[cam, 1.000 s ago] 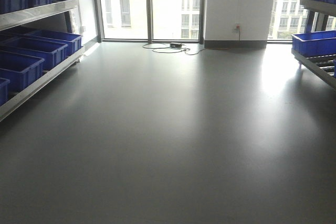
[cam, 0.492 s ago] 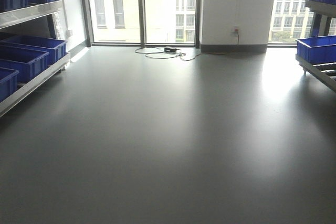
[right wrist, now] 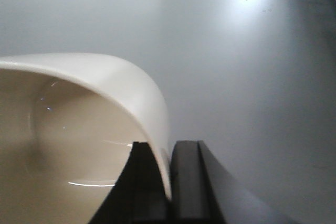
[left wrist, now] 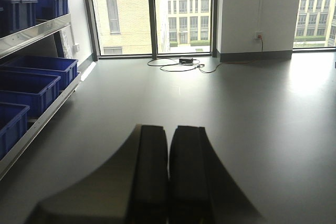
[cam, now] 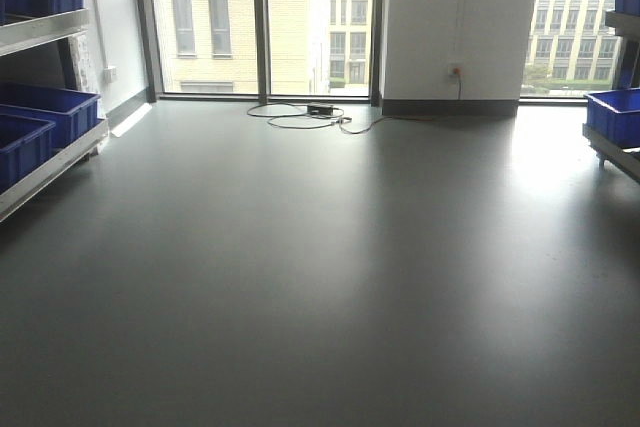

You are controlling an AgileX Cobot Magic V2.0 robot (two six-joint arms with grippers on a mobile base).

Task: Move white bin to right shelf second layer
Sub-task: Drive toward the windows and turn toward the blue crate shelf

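Observation:
In the right wrist view, my right gripper [right wrist: 169,153] is shut on the rim of the white bin [right wrist: 94,108], one finger inside the wall and one outside. The bin hangs above the grey floor; its cream inside fills the left of that view. In the left wrist view, my left gripper [left wrist: 169,135] is shut and empty, its two dark fingers pressed together above the floor. The right shelf shows only as its far end at the right edge of the front view [cam: 615,152], carrying a blue crate [cam: 612,112]. Its roller lanes are out of view.
A left rack [cam: 45,162] holds several blue crates [cam: 50,112], also in the left wrist view [left wrist: 31,85]. A cable and black box [cam: 320,112] lie on the floor by the windows. A white pillar [cam: 455,22] stands at the back. Grey floor [cam: 320,267] spreads between.
The front view has swung and shifted: the left rack, the cable and the right shelf have all slid outward or left, and fewer crates show on both sides. The bin stays held.

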